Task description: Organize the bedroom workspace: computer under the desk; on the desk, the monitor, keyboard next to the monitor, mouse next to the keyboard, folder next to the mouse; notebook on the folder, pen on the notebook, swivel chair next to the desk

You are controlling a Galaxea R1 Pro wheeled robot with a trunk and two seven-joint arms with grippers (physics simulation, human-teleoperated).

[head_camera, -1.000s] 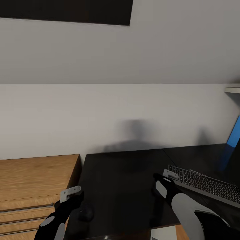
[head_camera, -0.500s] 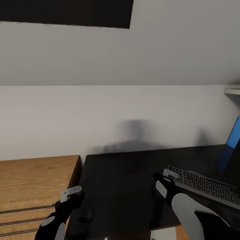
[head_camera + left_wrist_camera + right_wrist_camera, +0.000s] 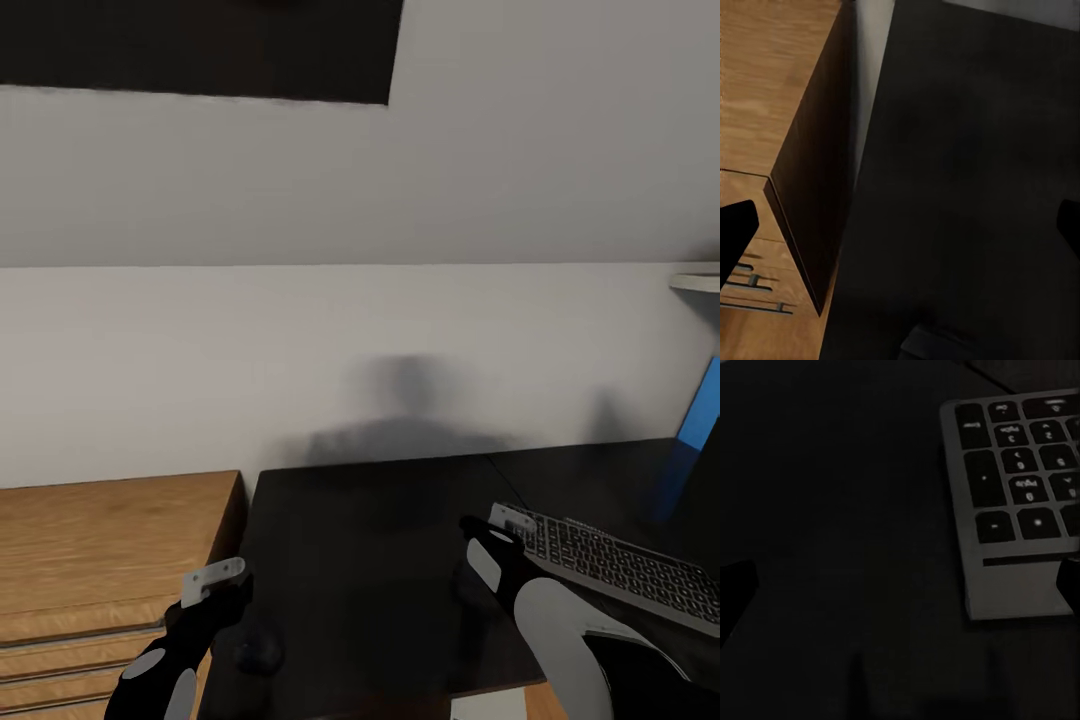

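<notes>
Both arms' fingers spread apart above the matte black desk (image 3: pixel 370 560), beside the flat grey-rimmed keyboard (image 3: pixel 620 565).

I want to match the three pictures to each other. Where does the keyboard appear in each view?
Head view: the keyboard lies at the lower right, on the desk, beside the right gripper.
Left wrist view: not in it; there are the desk top and the wooden drawer unit.
Right wrist view: its corner is at the upper right.
Shared landmark: the black desk top.
</notes>
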